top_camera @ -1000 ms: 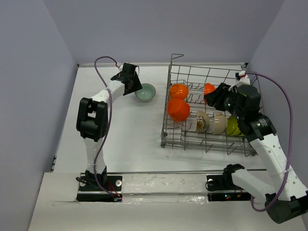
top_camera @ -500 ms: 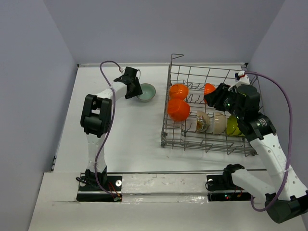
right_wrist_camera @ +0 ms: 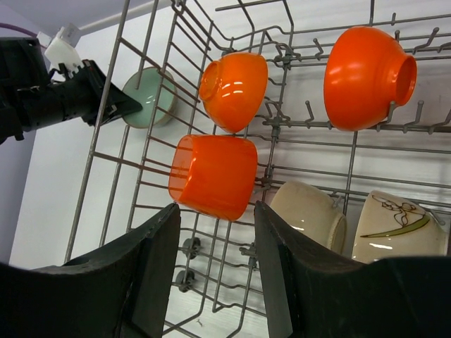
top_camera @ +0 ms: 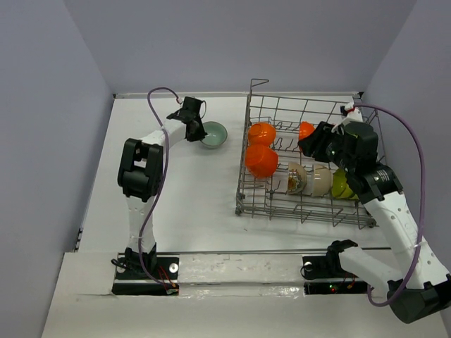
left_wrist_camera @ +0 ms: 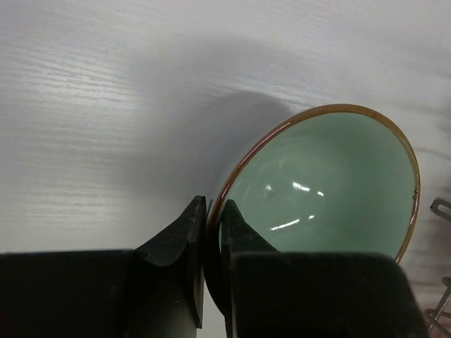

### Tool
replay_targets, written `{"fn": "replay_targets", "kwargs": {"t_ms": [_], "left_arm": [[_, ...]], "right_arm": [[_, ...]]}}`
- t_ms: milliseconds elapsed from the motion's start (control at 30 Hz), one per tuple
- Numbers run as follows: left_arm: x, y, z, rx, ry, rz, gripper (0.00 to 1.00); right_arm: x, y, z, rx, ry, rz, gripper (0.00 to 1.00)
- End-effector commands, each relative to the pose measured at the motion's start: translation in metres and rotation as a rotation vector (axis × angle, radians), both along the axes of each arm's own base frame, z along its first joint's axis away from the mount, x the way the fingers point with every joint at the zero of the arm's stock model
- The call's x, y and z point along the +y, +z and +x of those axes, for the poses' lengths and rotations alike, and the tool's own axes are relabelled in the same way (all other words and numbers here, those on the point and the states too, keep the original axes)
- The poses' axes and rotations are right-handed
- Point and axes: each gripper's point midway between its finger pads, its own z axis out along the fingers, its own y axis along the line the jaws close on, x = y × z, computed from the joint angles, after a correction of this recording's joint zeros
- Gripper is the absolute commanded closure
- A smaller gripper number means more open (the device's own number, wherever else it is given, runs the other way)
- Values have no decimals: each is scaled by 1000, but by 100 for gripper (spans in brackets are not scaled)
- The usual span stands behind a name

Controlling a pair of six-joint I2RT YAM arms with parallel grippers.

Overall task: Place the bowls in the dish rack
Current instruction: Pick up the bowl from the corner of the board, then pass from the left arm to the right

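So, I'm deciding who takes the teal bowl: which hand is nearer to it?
Left. The left hand pinches the bowl by its rim; the right hand hangs open over the rack, well away.

Your left gripper is no longer spread open up and to the left of the pale green bowl. It now sits at the bowl's left rim with its jaws narrowed onto that rim, one finger inside the bowl and one outside. Your left arm now reaches closer to the bowl.
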Motion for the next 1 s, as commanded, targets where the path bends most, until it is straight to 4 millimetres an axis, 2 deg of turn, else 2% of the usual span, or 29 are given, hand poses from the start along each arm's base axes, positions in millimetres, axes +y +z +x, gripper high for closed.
{"fn": "replay_targets", "kwargs": {"t_ms": [0, 233, 300, 333, 400, 433, 533, 567, 600, 633, 667, 700, 733, 800, 900, 933, 967], "left_arm": [[11, 54, 5, -82, -3, 29, 100], [16, 129, -9, -166, -44, 37, 100], [19, 161, -18, -208, -55, 33, 100], [20, 180, -24, -237, -60, 25, 100], [21, 202, -35, -264, -73, 19, 100], [20, 221, -43, -294, -96, 9, 100], [18, 248, -61, -322, -118, 26, 100], [20, 263, -71, -352, -122, 37, 100], [14, 268, -80, -354, -144, 39, 100], [14, 282, -90, -387, -155, 46, 100], [13, 286, -96, -396, -160, 54, 100], [9, 289, -105, -397, -178, 58, 100], [10, 298, -115, -418, -183, 59, 100], [9, 301, -125, -420, -200, 69, 100], [0, 307, -140, -436, -245, 64, 100], [-2, 307, -144, -435, -254, 64, 100], [-6, 308, -149, -434, -271, 61, 100]], "right_arm": [[0, 29, 2, -70, 31, -39, 48], [26, 56, -1, -108, 178, -18, 49], [37, 65, 1, -121, 214, -28, 49], [41, 66, 2, -117, 222, -35, 50], [52, 72, 3, -127, 242, -52, 49], [65, 79, 2, -141, 259, -76, 49], [83, 92, -2, -173, 276, -128, 49], [98, 103, -7, -192, 299, -139, 49], [105, 107, -10, -209, 315, -160, 49], [108, 109, -11, -211, 304, -187, 49], [114, 112, -13, -222, 313, -206, 49], [130, 118, -21, -239, 354, -217, 49], [134, 118, -23, -247, 366, -245, 48], [145, 120, -23, -261, 368, -287, 48], [165, 118, -36, -291, 401, -358, 48], [179, 115, -44, -309, 434, -393, 48], [181, 116, -45, -322, 415, -416, 48]]}}
